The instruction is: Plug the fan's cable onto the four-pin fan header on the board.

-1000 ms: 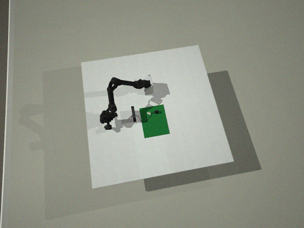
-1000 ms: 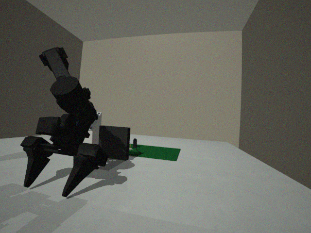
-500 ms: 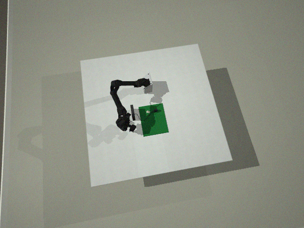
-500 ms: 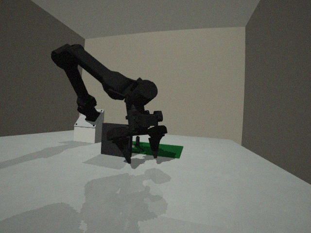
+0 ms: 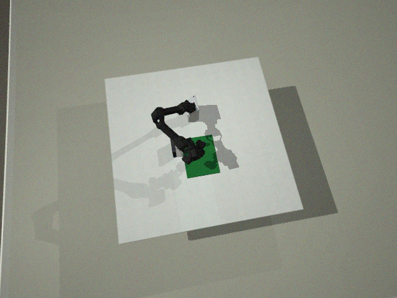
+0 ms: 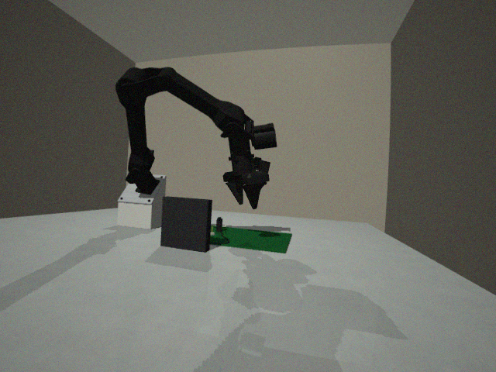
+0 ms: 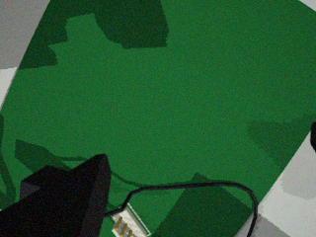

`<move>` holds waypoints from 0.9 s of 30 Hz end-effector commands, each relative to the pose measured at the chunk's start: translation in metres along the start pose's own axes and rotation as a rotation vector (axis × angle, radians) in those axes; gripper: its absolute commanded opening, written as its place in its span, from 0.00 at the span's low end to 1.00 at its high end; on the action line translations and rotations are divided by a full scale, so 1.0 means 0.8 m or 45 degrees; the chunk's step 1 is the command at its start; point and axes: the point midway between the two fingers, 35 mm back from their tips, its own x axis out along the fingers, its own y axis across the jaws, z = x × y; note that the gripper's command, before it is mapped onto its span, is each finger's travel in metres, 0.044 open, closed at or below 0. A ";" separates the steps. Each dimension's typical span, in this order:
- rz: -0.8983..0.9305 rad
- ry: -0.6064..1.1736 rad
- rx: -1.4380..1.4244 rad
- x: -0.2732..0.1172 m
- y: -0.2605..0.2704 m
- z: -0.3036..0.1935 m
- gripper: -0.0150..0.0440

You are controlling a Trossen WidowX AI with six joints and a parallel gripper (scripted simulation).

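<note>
Currently open tool [image 6: 247, 206] above board [image 5: 203, 168] [image 6: 264, 241] [image 7: 197, 99].

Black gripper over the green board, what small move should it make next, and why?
Probably shift the open black gripper toward the upright black plug before lowering: in the exterior view its fingertips hang above the flat green board, right of the plug.

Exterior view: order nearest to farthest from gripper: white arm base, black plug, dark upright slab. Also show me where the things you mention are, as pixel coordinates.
1. Black plug [image 6: 218, 224]: just below, slightly left in the image.
2. Dark upright slab [image 5: 173, 149] [image 6: 186, 224]: further left.
3. White arm base [image 5: 195, 100] [image 6: 135, 216]: far left, behind the slab.
</note>
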 end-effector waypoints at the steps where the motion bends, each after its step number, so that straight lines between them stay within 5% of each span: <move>1: 0.074 0.072 -0.599 -0.032 0.080 0.010 1.00; 8: 0.131 0.266 -1.497 -0.081 0.175 -0.014 1.00; 20: 0.132 0.272 -1.519 -0.079 0.177 -0.015 1.00; 27: 0.130 0.270 -1.519 0.014 0.172 -0.032 1.00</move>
